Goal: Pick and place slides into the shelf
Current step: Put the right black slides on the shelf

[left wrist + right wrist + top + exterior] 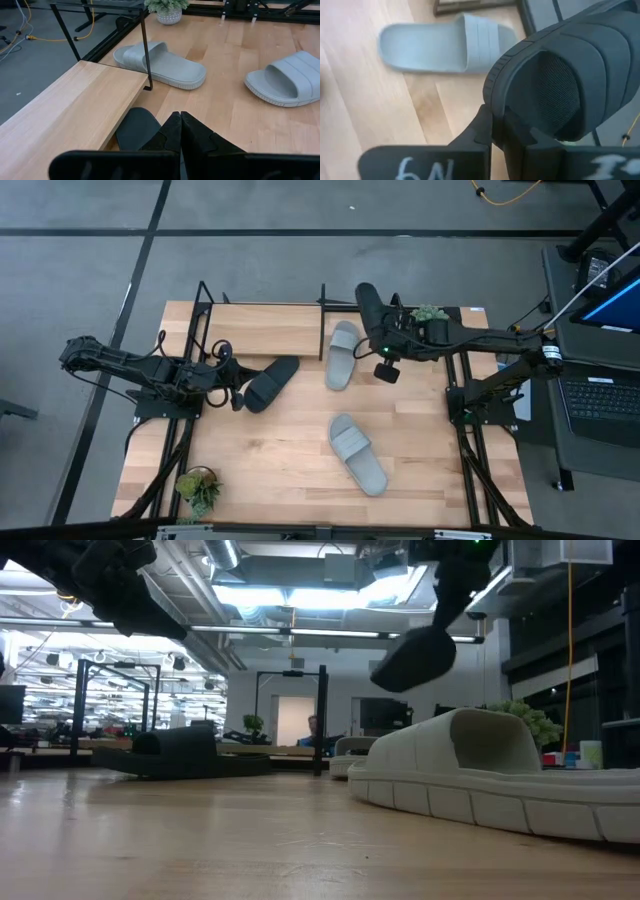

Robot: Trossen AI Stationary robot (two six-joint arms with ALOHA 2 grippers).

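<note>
My right gripper (384, 348) is shut on a black slide (368, 308) and holds it in the air beyond the shelf's right end; the low view shows that slide (415, 658) high above the table. The other black slide (272, 383) lies flat on the table against the near side of the shelf (260, 330). My left gripper (180, 125) hovers shut over its strap, and I see no contact. One pale grey slide (342, 355) lies by the shelf's right end. The other grey slide (358, 453) lies nearer the table's front. My right gripper pinches the black slide between its two fingers at the rim (495, 100) beside the strap's opening (555, 90). The slide is lifted clear of the table. It tilts, reaching from the fingers toward the table's far edge.
A small potted plant (430, 313) stands at the far right, close to my right arm, and another plant (200, 485) at the near left corner. The shelf's thin black rods (145, 50) rise around its board (65, 115). Bare wood lies between the two grey slides.
</note>
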